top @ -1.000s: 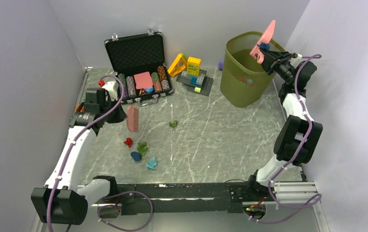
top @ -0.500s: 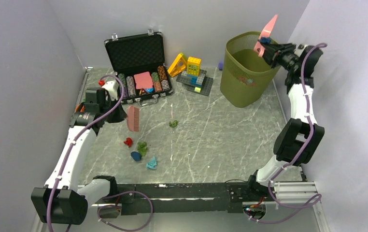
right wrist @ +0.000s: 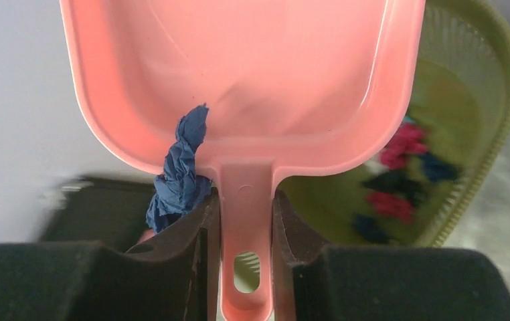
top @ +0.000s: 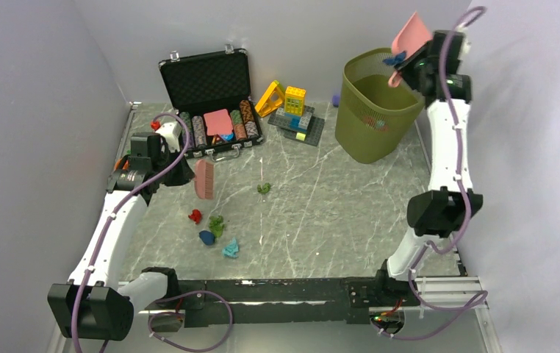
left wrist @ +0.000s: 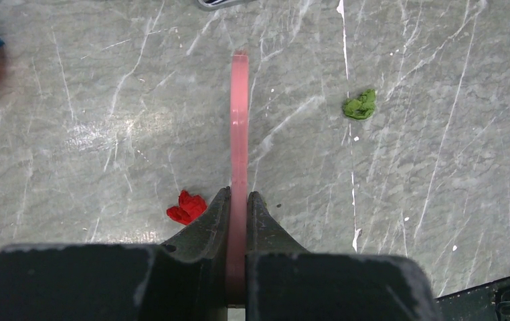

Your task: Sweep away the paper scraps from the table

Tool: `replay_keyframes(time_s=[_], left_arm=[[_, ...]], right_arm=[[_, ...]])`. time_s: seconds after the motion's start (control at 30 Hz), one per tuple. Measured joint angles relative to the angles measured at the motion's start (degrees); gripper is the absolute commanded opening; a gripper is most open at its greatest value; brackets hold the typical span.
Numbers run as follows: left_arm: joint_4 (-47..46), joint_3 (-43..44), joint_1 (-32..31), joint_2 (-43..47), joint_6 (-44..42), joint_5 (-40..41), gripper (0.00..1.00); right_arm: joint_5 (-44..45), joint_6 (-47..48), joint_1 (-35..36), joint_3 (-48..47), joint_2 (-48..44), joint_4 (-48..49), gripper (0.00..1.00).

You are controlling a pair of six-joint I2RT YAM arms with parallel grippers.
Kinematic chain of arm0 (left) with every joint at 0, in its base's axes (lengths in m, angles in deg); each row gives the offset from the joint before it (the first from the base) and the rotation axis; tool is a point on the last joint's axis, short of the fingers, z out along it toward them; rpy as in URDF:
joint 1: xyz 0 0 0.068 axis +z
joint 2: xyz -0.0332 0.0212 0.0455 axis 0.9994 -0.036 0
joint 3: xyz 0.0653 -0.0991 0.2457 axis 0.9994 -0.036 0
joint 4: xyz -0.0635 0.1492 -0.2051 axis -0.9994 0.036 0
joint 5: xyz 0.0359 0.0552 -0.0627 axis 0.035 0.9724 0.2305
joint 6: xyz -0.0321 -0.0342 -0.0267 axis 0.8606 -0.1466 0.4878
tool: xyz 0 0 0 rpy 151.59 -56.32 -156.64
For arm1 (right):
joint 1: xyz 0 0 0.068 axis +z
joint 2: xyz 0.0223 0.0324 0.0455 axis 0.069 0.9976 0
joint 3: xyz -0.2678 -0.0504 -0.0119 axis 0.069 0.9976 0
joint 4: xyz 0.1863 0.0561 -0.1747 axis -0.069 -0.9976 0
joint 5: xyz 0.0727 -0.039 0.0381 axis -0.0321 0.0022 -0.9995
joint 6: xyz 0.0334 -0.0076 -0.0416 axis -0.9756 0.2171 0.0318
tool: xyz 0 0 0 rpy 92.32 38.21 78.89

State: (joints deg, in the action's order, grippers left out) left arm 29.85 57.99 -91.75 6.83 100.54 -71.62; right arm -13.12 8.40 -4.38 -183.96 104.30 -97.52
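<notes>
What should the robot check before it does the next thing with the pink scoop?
1. Right tool grips the dustpan by its handle: ok.
2. Dustpan emptied: not ok, a blue scrap clings beside the handle.
3. Blue scrap directly above the bin opening: cannot tell.
4. Left tool shut on the brush: ok.
5. Table swept: not ok, a red scrap, a teal scrap and others lie on it.

crumpled paper scraps (top: pixel 217 224) scattered left of centre, grey-green veined table (top: pixel 336 213)
</notes>
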Motion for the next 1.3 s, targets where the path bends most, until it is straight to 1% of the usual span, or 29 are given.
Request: replay_keyframes(time_s=[0.1, 0.2, 0.3, 0.47, 0.63, 0.77, 0.87, 1.0, 1.13, 1.3], left_arm=[[0.0, 0.0, 0.0, 0.0, 0.0, -0.1, 0.0], [0.0, 0.0, 0.0, 0.0, 0.0, -0.1, 0.0], [0.0, 0.0, 0.0, 0.0, 0.0, -0.1, 0.0], [0.0, 0.0, 0.0, 0.0, -0.1, 0.0, 0.0], [0.0, 0.0, 0.0, 0.2, -0.1, 0.0, 0.0], [0.0, 0.0, 0.0, 0.2, -0.1, -0.4, 0.0], [0.0, 0.0, 0.0, 0.1, -0.1, -0.9, 0.0], [0.0, 0.1, 0.0, 0.1, -0.1, -1.5, 0.0], [0.0, 0.1, 0.0, 0.1, -0.1, -1.6, 0.0], [0.0, 0.1, 0.0, 0.2, -0.1, -1.6, 0.0]], right_arm=[[12.7, 7.8, 6.2, 0.0, 3.8, -5.7, 0.0], [23.5, 13.4, 11.7, -1.4, 8.8, -10.8, 0.0], [32.3, 17.5, 16.3, -4.3, 13.8, -14.2, 0.0], [38.8, 21.4, 18.9, -6.3, 14.3, -16.4, 0.0], [46.1, 25.4, 18.6, -7.5, 11.3, -16.2, 0.0], [50.1, 28.8, 19.9, -7.6, 9.2, -15.7, 0.0], [52.2, 34.0, 22.1, -5.9, 8.0, -13.4, 0.0], [57.1, 42.9, 27.2, -1.9, 7.8, -9.1, 0.0], [62.2, 50.2, 32.2, 1.4, 9.9, -6.1, 0.0], [69.0, 56.4, 34.2, 4.3, 11.2, -0.5, 0.02]])
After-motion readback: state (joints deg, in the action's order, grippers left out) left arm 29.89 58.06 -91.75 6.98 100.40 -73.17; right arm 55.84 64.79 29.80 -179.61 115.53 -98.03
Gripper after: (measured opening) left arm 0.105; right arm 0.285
